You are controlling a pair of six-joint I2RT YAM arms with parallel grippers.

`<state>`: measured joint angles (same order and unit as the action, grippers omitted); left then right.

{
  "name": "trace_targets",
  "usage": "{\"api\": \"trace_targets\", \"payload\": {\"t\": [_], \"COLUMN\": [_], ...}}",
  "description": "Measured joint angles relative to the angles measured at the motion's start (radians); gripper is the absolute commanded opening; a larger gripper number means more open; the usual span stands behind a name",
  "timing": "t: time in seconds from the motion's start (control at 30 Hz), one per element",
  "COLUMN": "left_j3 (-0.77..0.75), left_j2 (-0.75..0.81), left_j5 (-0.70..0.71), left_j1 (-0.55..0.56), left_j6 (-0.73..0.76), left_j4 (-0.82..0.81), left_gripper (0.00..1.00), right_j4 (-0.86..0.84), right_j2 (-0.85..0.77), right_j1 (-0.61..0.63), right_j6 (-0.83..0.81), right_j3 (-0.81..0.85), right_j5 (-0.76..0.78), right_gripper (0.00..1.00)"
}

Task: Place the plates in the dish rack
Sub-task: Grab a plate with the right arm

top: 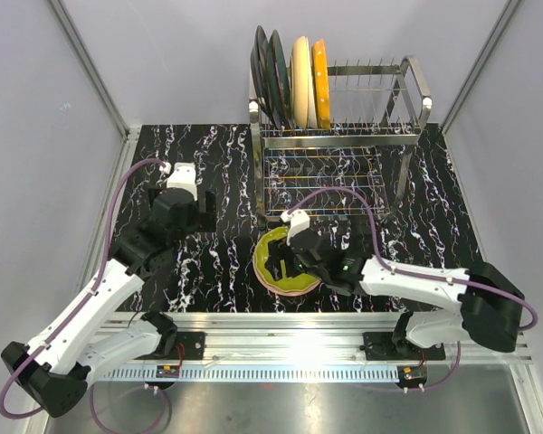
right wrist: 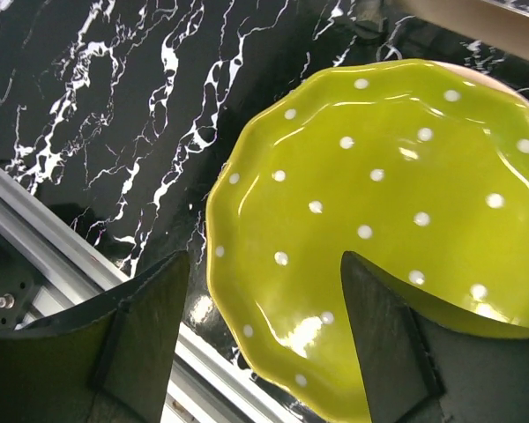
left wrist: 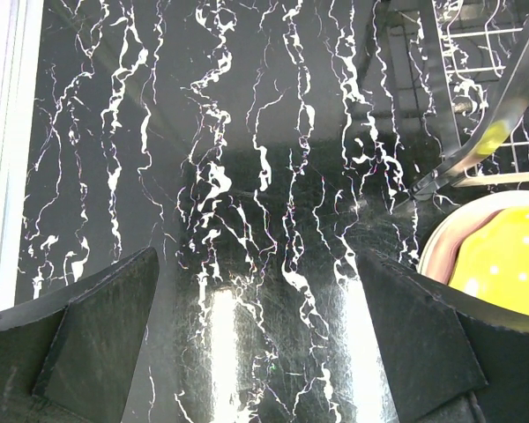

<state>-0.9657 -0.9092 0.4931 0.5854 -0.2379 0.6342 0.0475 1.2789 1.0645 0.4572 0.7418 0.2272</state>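
While the right gripper [right wrist: 264,264] hangs over the green white-dotted plate [right wrist: 379,203], we note its jaws spread wide, holding nothing. One finger sits outside the plate's wavy rim and the other above its face. The outside finger does not touch the plate; we cannot tell whether the other one does.

The green plate lies flat on the black marbled table [top: 434,208], near the front edge and just in front of the dish rack [top: 344,136]. A pink plate [left wrist: 436,251] shows as a thin rim beneath it.

We find the rack at the far side of the table. Six plates stand on edge at the left end of its upper tier: three dark plates [top: 264,77], then two cream plates [top: 300,80], then an orange plate [top: 321,83]. The tines to their right are bare.

The left gripper [left wrist: 256,264] is over bare table left of the rack, its jaws apart and empty.
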Motion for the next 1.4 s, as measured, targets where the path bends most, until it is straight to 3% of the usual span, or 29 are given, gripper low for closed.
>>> {"api": "trace_targets", "payload": {"t": [0.43,0.83,1.4], "left_j3": [0.0,0.0,0.0], "left_j2": [0.002,-0.003,-0.003], "left_j5": [-0.034,-0.051,-0.063], "left_j1": [0.0,0.0,0.0], "left_j6": [-0.01,-0.018,-0.021], "left_j4": [0.0,0.0,0.0], "left_gripper": [0.99,0.99,0.99], "right_j4": [-0.05,0.17,0.276], "right_j2": [0.248,0.41,0.457], "right_j1": [0.087,0.193,0.222], "right_j6": [0.0,0.03,0.083], "right_j3": [0.154,0.352,0.371], "right_j5": [0.06,0.282,0.359], "right_gripper": [0.67,0.52,0.4]}}
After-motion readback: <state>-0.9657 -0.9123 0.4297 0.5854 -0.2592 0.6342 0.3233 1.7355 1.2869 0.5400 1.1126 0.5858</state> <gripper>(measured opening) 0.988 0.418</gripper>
